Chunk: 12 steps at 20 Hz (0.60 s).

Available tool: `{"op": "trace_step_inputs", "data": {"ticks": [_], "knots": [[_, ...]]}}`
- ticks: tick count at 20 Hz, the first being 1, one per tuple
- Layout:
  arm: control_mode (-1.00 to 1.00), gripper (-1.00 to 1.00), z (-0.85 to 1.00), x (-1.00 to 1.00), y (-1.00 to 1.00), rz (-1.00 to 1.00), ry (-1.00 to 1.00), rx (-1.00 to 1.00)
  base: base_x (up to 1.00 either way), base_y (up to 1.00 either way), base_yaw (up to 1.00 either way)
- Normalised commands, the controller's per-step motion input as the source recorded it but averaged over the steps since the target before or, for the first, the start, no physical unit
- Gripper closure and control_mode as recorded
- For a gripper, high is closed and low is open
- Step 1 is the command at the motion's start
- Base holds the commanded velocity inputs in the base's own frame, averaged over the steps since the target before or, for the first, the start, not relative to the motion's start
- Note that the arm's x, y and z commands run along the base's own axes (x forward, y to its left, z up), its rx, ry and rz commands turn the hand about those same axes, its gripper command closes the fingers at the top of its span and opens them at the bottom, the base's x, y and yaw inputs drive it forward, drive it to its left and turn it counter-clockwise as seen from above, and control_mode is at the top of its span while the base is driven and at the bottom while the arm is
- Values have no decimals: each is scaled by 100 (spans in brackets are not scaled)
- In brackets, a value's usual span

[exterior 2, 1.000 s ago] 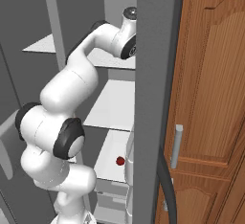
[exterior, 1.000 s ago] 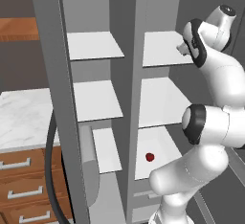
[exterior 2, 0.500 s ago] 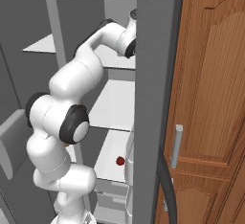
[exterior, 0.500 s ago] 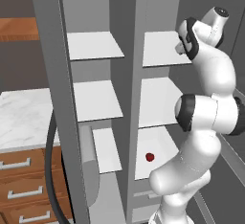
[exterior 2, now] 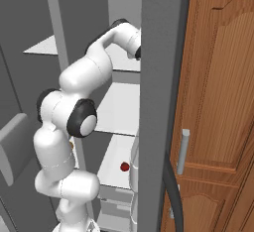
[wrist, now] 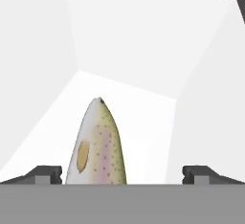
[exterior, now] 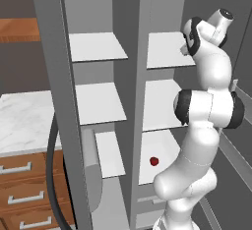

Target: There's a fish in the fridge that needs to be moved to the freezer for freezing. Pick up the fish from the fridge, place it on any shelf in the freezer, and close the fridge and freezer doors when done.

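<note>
Pincer (wrist: pixel 122 174) tips spread apart flank the slim, speckled, tapering fish (wrist: pixel 98 146) on smooth white.

To our left we see a white marble table (exterior: pixel 22 121) above brown wooden drawers (exterior: pixel 24 194) with pale bar handles. To our right stands a tall brown wooden cabinet door (exterior 2: pixel 218 102) bearing a grey handle (exterior 2: pixel 183 151).

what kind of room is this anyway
Most likely a home kitchen, computer-rendered. A tall grey side-by-side fridge stands open, its white shelves bare in places. Beside it are a marble counter over wooden drawers, and a fish lies inside.
</note>
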Motion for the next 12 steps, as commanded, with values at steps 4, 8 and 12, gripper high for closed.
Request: {"op": "trace_step_inputs", "data": {"ticks": [4,8,12], "knots": [[-100,100,-41,1,3,0,0,0,0,0,0],[-100,100,-62,-19,21,0,3,-4,0,0,0],[-100,100,-69,-21,24,0,15,-6,0,0,0]]}}
